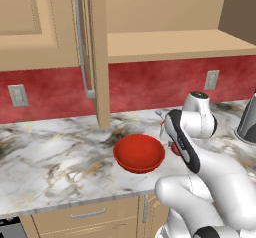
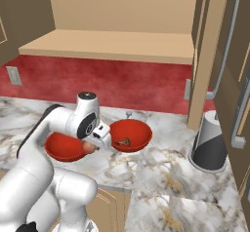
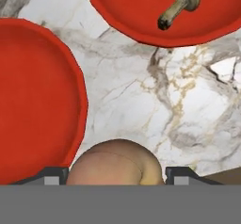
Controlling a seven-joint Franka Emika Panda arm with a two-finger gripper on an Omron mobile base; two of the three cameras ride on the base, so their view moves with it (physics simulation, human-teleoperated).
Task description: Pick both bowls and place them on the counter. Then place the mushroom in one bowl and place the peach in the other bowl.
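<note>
Hand [image 3: 117, 180] pointing down, gripping peach [image 3: 116, 164], above counter [image 3: 155, 100]

Two base cameras are looking forward and down from behind the arm, left and right, sharing the marble counter [image 1: 55, 152] and red bowls [image 2: 131, 134]. The hand camera is hovering close above, facing straight down at both.

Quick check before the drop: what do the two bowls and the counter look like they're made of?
Bowls: glossy red, likely glazed ceramic or plastic; smooth, uniform sheen. Counter: polished marble by its look, white-grey with brown and black veins.
</note>
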